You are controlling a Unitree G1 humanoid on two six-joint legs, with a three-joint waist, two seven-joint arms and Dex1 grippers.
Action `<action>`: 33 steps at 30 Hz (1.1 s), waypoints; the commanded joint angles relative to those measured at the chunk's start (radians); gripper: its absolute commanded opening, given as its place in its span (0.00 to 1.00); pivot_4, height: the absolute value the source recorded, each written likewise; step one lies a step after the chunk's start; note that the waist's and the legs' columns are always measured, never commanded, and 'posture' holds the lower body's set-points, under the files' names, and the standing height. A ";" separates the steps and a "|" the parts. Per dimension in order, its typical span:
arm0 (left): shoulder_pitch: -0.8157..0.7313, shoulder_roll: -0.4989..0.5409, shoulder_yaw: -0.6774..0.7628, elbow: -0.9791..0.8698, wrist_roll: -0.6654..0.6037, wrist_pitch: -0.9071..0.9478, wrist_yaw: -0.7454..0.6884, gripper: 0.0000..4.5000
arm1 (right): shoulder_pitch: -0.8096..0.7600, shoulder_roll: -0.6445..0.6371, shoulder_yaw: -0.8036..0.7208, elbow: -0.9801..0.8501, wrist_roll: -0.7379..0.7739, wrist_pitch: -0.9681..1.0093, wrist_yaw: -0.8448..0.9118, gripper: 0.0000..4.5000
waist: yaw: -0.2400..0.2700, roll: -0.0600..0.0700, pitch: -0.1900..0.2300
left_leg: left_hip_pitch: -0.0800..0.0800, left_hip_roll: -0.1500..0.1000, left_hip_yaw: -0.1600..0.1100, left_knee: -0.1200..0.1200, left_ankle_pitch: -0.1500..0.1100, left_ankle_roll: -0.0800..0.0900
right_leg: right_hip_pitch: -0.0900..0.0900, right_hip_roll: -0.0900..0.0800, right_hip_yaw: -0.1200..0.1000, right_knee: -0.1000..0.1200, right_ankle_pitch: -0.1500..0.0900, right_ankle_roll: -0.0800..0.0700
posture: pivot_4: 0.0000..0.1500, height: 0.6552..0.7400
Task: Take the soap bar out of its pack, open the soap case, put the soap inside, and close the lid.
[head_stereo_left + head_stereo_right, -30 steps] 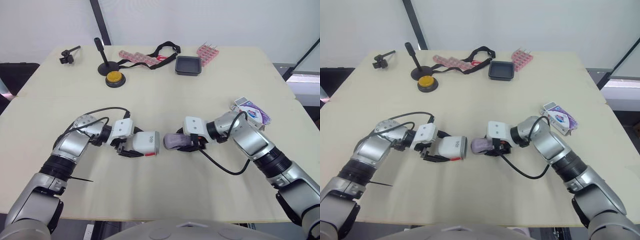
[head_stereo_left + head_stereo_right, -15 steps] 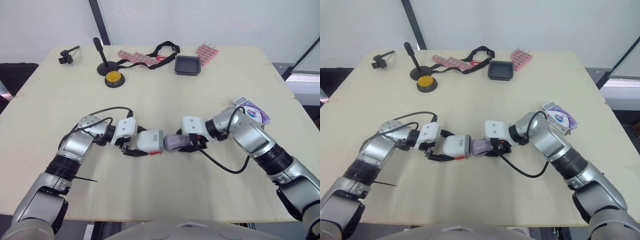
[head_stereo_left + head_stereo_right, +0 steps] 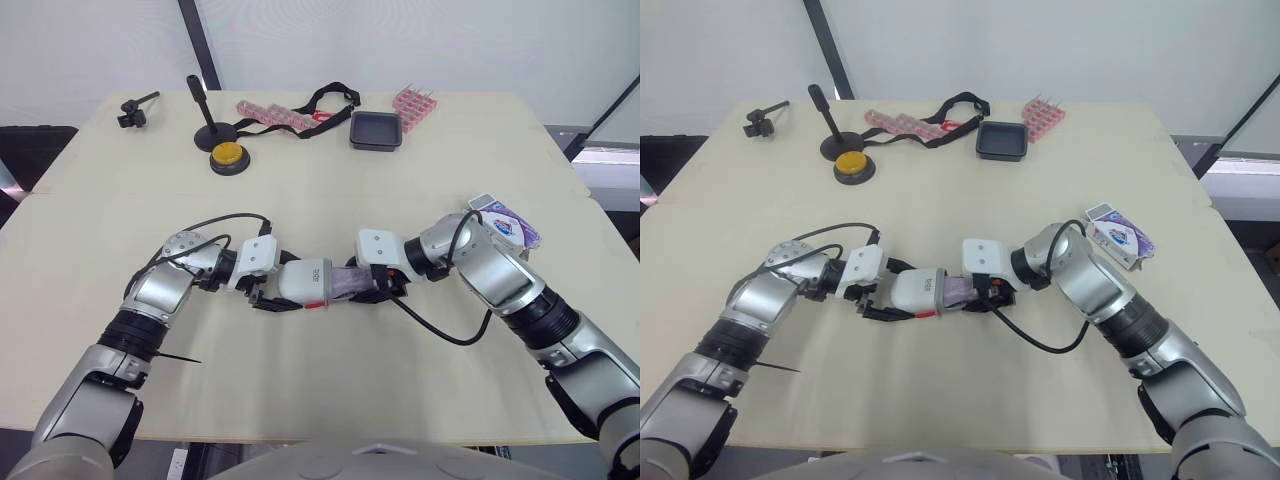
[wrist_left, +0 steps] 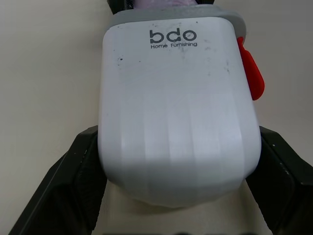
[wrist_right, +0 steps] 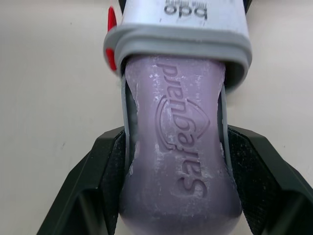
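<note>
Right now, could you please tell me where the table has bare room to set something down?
Free: the wide band between the yellow button and black tray and the hands; also the middle of the near edge. Crowded: the far edge, the centre where the left hand and right hand join soap case and soap, and around the soap pack.

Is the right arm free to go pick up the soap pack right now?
Probably not yet: the right end effector is shut on the soap bar, partly inside the soap case that the left end effector grips. The soap pack itself lies unobstructed.
</note>
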 commanded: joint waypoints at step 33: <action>-0.021 -0.045 -0.005 0.009 0.033 -0.040 0.031 0.77 | 0.089 -0.126 -0.243 -0.223 0.189 0.206 -0.054 1.00 | 0.005 0.000 0.000 | 0.000 0.000 0.000 0.000 0.000 0.000 | 0.000 0.000 0.001 -0.001 0.000 0.001 | 1.00 0.87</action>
